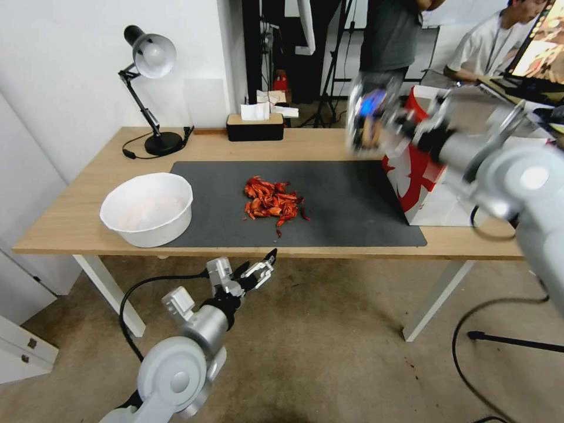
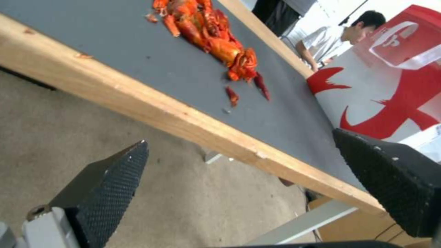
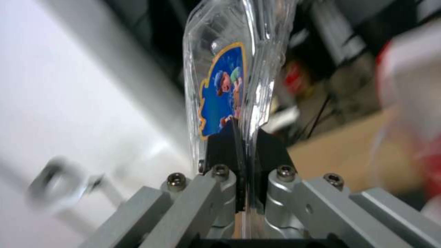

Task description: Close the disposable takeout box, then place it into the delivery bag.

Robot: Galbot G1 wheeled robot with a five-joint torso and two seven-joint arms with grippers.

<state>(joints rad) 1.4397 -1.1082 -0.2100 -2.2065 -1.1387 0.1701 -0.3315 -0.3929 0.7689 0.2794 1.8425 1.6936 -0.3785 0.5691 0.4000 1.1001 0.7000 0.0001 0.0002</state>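
Pinching clear takeout box (image 3: 229,86) tight: right gripper (image 3: 243,148), box shut, up in air beside top of delivery bag (image 1: 420,176) at table's right end. Left gripper (image 1: 261,271) wide apart, empty, low before table's (image 1: 76,217) front edge.

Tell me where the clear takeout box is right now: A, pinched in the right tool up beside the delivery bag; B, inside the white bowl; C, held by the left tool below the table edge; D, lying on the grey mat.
A: the right tool is shut on the closed takeout box, held in the air next to the delivery bag, while the left tool hangs open and empty in front of the table's front edge.
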